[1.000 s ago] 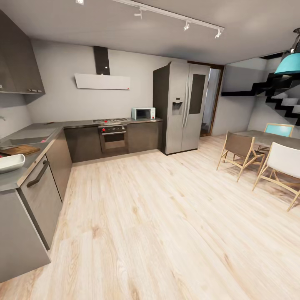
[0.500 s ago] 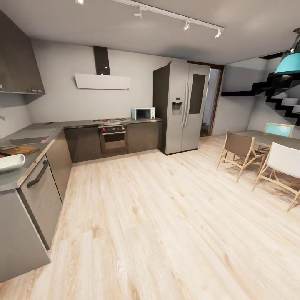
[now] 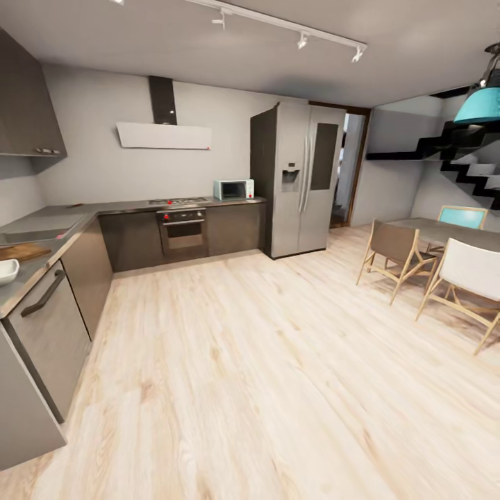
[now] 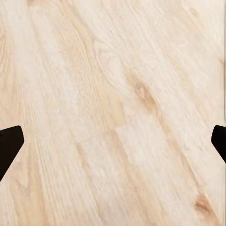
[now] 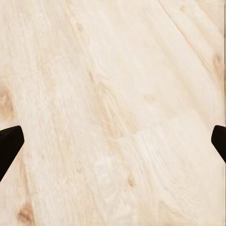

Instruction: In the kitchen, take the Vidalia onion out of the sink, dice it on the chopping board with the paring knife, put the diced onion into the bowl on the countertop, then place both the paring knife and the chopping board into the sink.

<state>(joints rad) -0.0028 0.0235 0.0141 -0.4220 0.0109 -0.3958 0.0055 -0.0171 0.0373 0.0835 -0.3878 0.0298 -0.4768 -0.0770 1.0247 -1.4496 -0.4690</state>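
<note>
Both grippers (image 4: pixel 113 141) (image 5: pixel 113 141) hung spread wide, empty, over the floor (image 3: pixel 278 361). Bowl (image 3: pixel 7 271) and board (image 3: pixel 21 251) sat at frame edge; a careless turn risked clipping the countertop (image 3: pixel 42 260).

you've got a pale blond wooden plank floor (image 3: pixel 278 361) with brown knots, a smooth grey countertop (image 3: pixel 62 219) over dark grey cabinets (image 3: pixel 132 239), and a dark brown wooden chopping board (image 3: pixel 21 251). beside it sits a white shallow bowl (image 3: pixel 7 272); beyond, a silver two-door fridge (image 3: pixel 302 179) and a turquoise hanging lamp (image 3: pixel 480 104).
</note>
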